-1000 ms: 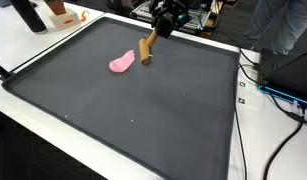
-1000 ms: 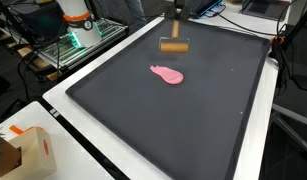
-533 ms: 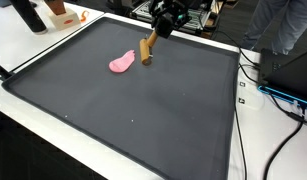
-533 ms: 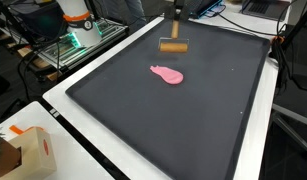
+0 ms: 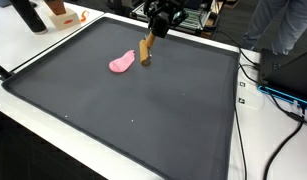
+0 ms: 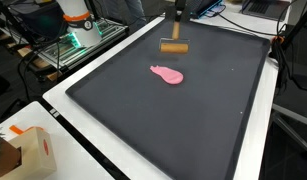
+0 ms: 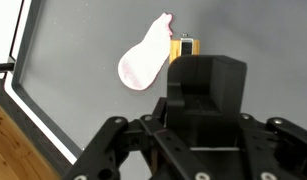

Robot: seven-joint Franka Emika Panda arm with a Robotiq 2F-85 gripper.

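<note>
Tool [image 5: 156, 30] hangs low over dark mat [image 5: 143, 110], clasping tilted wooden block [image 5: 146, 52].

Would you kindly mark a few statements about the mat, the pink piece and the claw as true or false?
1. The flat pink blob lies on the dark grey mat. True.
2. The claw grips the pink blob. False: it appears shut on the brown wooden cylinder; the blob lies free.
3. The white box with orange marks stands on the mat. False: it stands off the mat, on the white table.
4. Black cables run beside the mat's edge. True.
</note>
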